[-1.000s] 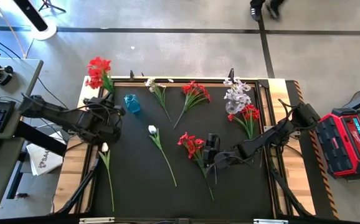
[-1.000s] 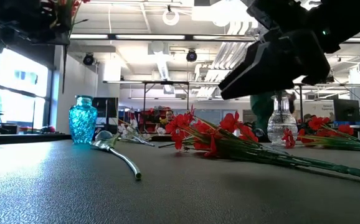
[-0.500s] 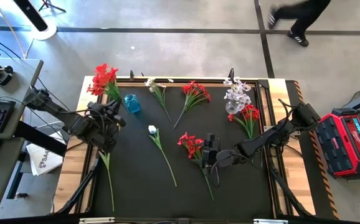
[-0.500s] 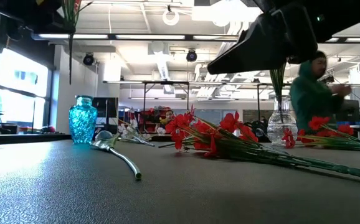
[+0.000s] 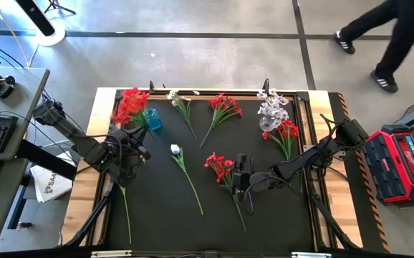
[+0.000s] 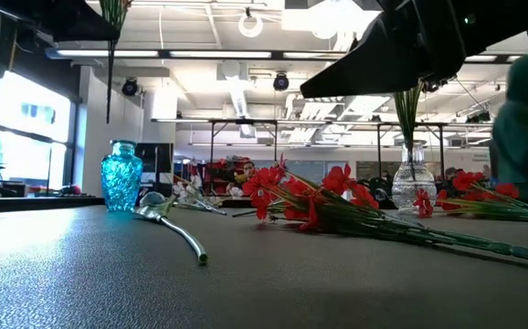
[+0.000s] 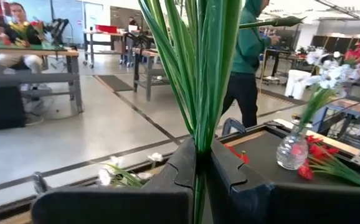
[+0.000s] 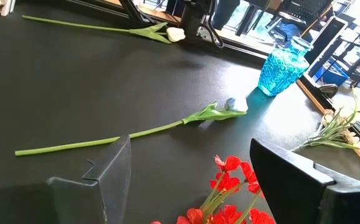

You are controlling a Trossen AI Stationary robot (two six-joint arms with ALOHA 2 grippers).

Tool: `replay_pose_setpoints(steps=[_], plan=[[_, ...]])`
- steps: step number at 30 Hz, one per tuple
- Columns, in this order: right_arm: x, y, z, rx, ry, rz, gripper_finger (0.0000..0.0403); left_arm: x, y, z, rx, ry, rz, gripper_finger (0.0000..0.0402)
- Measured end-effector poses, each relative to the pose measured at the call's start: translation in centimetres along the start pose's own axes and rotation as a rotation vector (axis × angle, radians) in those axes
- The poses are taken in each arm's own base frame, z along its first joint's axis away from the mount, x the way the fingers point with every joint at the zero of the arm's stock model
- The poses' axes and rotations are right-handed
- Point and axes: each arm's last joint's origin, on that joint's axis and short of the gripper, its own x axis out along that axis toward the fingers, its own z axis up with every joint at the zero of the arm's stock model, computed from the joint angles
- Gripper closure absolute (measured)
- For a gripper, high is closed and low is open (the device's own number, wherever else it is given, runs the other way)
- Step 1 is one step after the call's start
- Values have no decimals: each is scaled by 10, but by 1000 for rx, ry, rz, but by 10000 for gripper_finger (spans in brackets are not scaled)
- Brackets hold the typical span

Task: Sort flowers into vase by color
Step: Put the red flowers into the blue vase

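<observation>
Red sprig (image 5: 130, 104): light, springy, top-heavy; left gripper (image 7: 202, 163) clamped on its bunched stems beside blue vase (image 5: 151, 119). Right gripper (image 8: 192, 177): jaws apart over red sprig (image 5: 220, 166); best grasped mid-stem.

Grey concrete floor (image 5: 214, 64), ceiling lights (image 6: 250, 23), distant workbenches (image 7: 49, 59).

Left end effector (image 5: 124, 145) clamped shut, right end effector (image 5: 239, 179) spread open.

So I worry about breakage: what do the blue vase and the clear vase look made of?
The blue vase looks like tinted glass, maybe clear plastic: light passes through it and its faceted surface glints. The clear vase also looks like glass, see-through and ribbed, with green stems visible inside. Neither view settles glass versus plastic.
</observation>
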Motion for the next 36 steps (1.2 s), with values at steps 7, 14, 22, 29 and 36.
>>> replay_pose_setpoints(steps=[7,14,22,29,36], plan=[[0,0,0,-1,0,0,128,-9,-26,-4,30,30,-63,401],[0,0,0,0,-1,0,128,1,-61,1,194,160,-202,401],[0,0,0,4,0,1,128,40,-32,28,211,161,-181,401],[0,2,-1,3,10,44,128,44,35,40,189,39,-119,401],[0,2,-1,18,12,43,128,36,83,24,120,-153,16,401]])
